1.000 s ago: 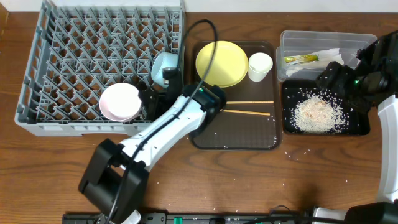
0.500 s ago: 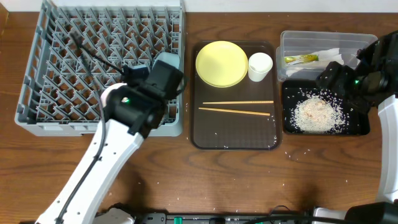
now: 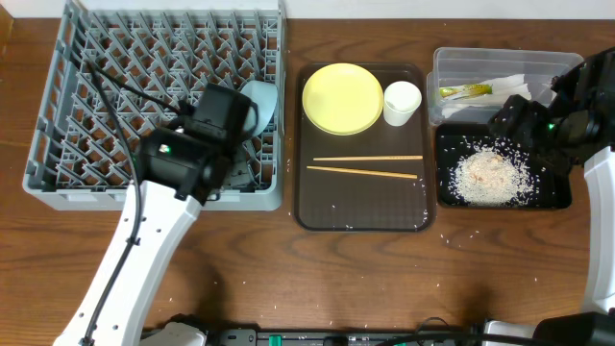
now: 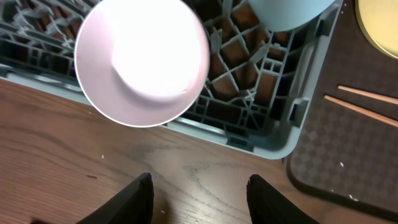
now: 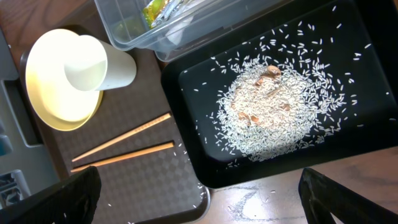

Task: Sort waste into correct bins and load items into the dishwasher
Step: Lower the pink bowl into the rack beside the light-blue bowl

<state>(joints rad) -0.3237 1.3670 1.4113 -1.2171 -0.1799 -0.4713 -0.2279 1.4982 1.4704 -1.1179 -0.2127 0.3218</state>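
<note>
Jaws of left gripper [image 4: 200,186] half open, empty, over table [image 4: 93,162] outside dishwasher [image 4: 273,149] rim; right gripper [image 5: 199,193] wide.

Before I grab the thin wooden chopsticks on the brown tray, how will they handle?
The thin wooden chopsticks look stiff and light. Lying flat and apart on the brown tray, they probably roll or skid when nudged; pinching both at once may be tricky.
</note>
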